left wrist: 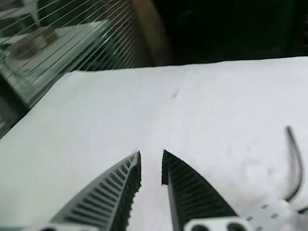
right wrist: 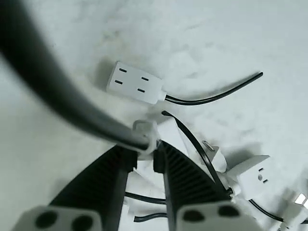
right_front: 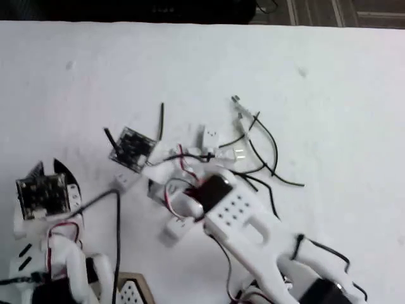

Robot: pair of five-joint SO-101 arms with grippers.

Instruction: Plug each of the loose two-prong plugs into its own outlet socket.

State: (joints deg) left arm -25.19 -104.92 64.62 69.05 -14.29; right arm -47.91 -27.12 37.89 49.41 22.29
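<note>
In the right wrist view my right gripper (right wrist: 143,151) is shut on a small white plug (right wrist: 145,132) whose thick black cord (right wrist: 53,82) runs off past the camera. Just beyond it lies a white outlet socket (right wrist: 136,83) with slots facing up and a thin black cord. A second white socket (right wrist: 253,176) lies off to one side among tangled cords. From above, the right gripper (right_front: 166,201) sits in the cluster of white sockets (right_front: 211,134) and plugs (right_front: 238,153) at mid-table. My left gripper (left wrist: 150,159) hovers slightly open over bare table, holding nothing, at the front left (right_front: 45,172).
The dark dotted square at the left of the cluster is the camera board on my right gripper, with a white block (right_front: 126,180) beside it. Black cords (right_front: 269,149) loop out to the right, one ending in a pronged plug (right_front: 236,100). The table's far edge (right_front: 202,24) meets a dark background.
</note>
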